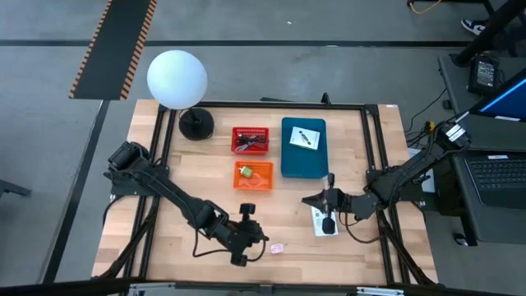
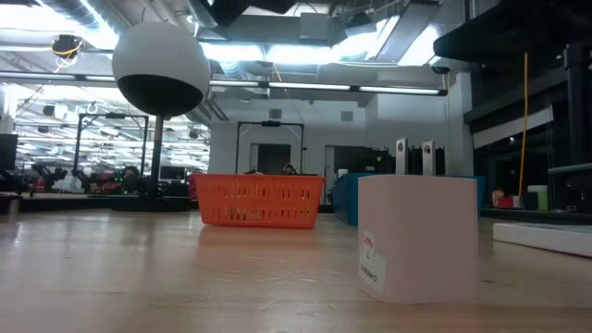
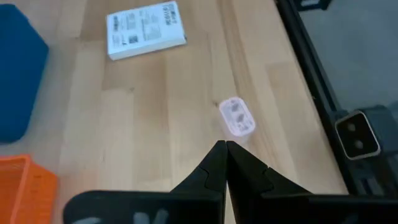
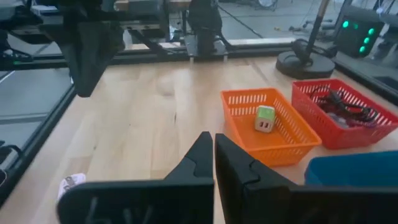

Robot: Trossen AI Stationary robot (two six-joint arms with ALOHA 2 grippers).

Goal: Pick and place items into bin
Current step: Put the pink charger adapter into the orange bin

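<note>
Hovering low in the lower middle of the high view, the left gripper [image 1: 253, 239] sits just to the left of a tiny pink piece [image 1: 277, 247] lying on the wooden table [image 1: 197, 177]. In the left wrist view the left gripper's two dark fingers [image 3: 214, 171] are pressed together with nothing between them, and the pink piece [image 3: 237, 117] lies just past the tips, apart from them.

Over at the lower right of the high view, the right gripper [image 1: 327, 201] is parked over a white printed packet [image 1: 324, 222], which lies flat on the wood near the right rail. The right wrist view shows that gripper's fingers together too, holding nothing.

Bins are lined up in the middle of the high view: an orange basket [image 1: 253, 175] with a small green-and-white item inside (clear in the right wrist view [image 4: 265, 118]), a red basket [image 1: 250, 140] above it holding dark cords [image 4: 339, 102], and a blue bin [image 1: 303, 148] to the right with a second white packet [image 1: 305, 138] resting on top of it.

The white globe lamp [image 1: 177, 79] stands at the upper left of the table on its black base. The low view has the orange basket [image 2: 257, 200] mid-frame and a pale pink plug block close to the camera at the right, a small label on its side.
</note>
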